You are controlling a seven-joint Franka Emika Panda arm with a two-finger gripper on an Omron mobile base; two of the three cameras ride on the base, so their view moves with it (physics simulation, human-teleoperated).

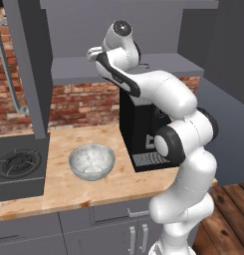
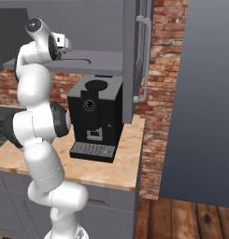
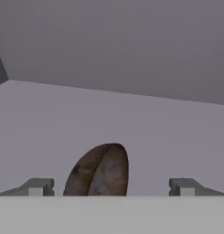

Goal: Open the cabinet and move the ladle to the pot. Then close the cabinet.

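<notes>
Since the cabinet doors are already swung open, the gripper is reaching in over the shelf with its fingers spread wide, ladle bowl sitting right between them, looks lined up for a grab.

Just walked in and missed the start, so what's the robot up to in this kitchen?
The cabinet above the counter stands open, and the white arm has reached up into it. Its hand is open, fingers spread either side of a brown ladle lying on the cabinet shelf, not yet gripped. Below stand a coffee machine and a glass bowl on the counter, beside the stove.
</notes>
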